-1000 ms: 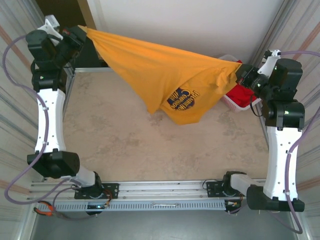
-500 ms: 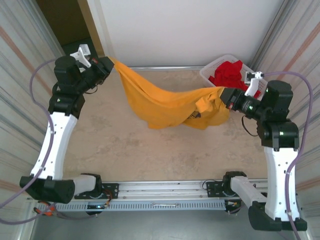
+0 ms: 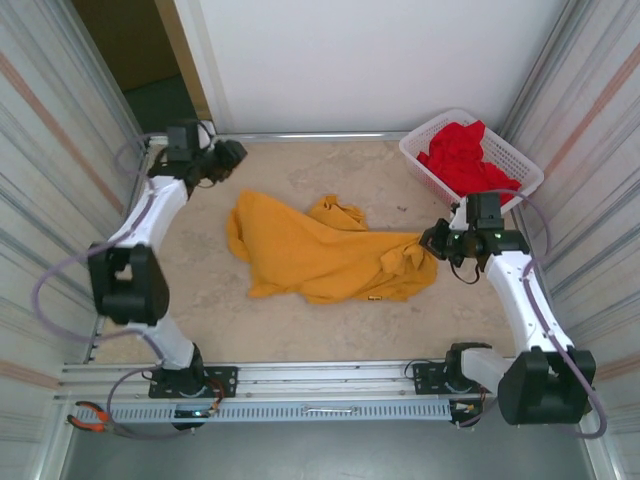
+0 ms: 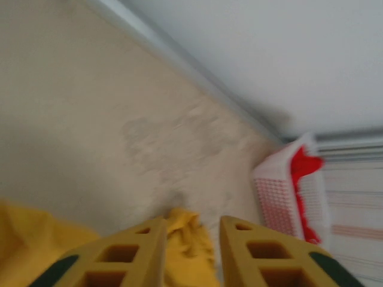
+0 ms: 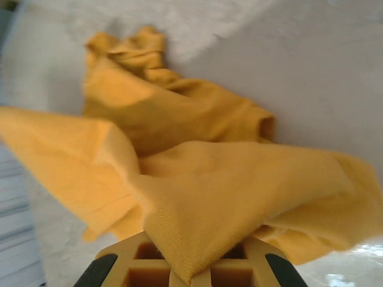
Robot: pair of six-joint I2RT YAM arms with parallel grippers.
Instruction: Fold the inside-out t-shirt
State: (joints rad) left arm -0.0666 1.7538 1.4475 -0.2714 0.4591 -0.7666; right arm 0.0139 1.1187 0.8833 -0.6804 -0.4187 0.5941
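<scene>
The inside-out t-shirt [image 3: 320, 258] is mustard yellow and lies crumpled in a heap in the middle of the table. Its print is mostly hidden. My right gripper [image 3: 433, 244] sits low at the heap's right end, shut on a bunched edge of the cloth [image 5: 209, 179], which drapes over the fingertips [image 5: 194, 278]. My left gripper [image 3: 232, 155] stands open at the far left, apart from the shirt and above its left end. Between its spread fingers [image 4: 192, 230] nothing is held; a fold of the shirt [image 4: 182, 224] lies on the table beyond them.
A white basket [image 3: 428, 183] holding a red garment [image 3: 462, 155] stands at the far right corner, just behind my right arm; it also appears in the left wrist view [image 4: 276, 197]. Striped curtains close both sides. A rail [image 3: 320, 385] runs along the near edge.
Both arms came down from holding the shirt stretched in the air. The left gripper let go and opened, and the shirt dropped into a heap on the table. The right grip stayed.
</scene>
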